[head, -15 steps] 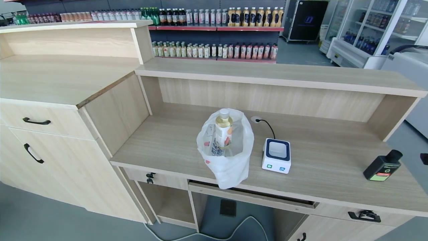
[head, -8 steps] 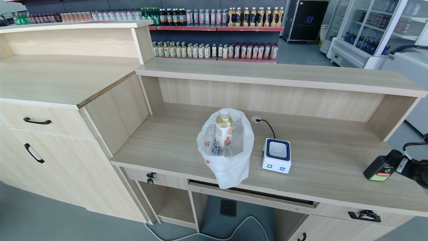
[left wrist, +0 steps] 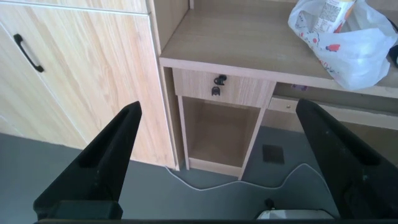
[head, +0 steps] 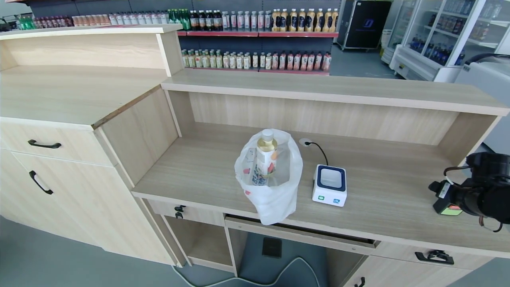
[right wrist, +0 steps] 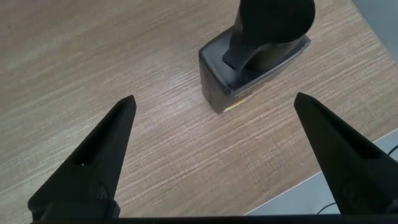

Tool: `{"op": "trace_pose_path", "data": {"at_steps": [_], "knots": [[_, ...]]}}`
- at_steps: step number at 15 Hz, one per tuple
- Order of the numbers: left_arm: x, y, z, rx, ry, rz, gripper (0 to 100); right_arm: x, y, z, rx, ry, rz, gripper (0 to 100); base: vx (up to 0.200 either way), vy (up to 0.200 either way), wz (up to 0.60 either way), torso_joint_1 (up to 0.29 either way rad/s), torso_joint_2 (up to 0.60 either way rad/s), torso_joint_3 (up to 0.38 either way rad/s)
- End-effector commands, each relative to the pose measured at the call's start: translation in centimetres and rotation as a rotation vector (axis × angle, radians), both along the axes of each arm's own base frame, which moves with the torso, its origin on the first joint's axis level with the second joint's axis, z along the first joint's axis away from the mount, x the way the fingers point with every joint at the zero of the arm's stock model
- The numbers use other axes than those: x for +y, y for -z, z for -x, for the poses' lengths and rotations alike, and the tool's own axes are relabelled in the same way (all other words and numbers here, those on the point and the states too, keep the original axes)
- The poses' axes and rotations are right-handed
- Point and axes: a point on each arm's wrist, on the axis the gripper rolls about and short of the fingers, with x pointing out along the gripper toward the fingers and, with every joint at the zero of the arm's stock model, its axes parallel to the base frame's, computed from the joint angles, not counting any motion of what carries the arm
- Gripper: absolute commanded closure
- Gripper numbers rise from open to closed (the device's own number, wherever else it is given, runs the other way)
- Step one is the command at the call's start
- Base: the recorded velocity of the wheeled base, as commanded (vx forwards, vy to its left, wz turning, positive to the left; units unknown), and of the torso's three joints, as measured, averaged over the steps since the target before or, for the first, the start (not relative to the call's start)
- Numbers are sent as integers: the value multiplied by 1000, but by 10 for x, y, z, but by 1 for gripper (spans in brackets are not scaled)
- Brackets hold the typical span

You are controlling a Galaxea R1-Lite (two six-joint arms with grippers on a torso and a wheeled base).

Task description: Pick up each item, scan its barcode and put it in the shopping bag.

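Head view: the black bottle (head: 446, 209) stands on the counter (head: 382, 191) at the lower right of the frame, largely masked by the right gripper (head: 440, 190) positioned just above it. In the right wrist view the fingers are spread wide with the bottle ahead of them, right of the gap's middle. Nothing is touched or grasped. This stance suits a descent onto the bottle body, which is judged to be the step in hand. The scanner (head: 330, 185) sits at frame centre, just right of the shopping bag (head: 273, 195), so a picked item can pass its window before bagging. The bag stands open-mouthed at the counter's front edge, with a pale drink bottle (head: 265, 157) upright inside. The left gripper (left wrist: 219, 104) hangs low before the counter's open cubby, well apart from the bag, fingers released and empty.
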Motion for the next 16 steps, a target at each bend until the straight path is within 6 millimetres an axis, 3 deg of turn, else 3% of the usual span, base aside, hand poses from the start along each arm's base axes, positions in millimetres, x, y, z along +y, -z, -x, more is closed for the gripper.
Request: {"op": "trace_pose_path", "data": {"at_steps": [1,8,12,16], "knots": [[0,0,0,-1,0,0,0,0,15,-6,35,-4,-7,0,0,0,0,0,0,0],[0,0,0,-1,0,0,0,-3,22,-24,2,11,17,0,0,0,0,0,0,0],[0,0,0,-1,0,0,0,-4,31,-27,20,34,28,0,0,0,0,0,0,0],[0,0,0,-1,0,0,0,-4,25,-26,1,51,96,0,0,0,0,0,0,0]]}}
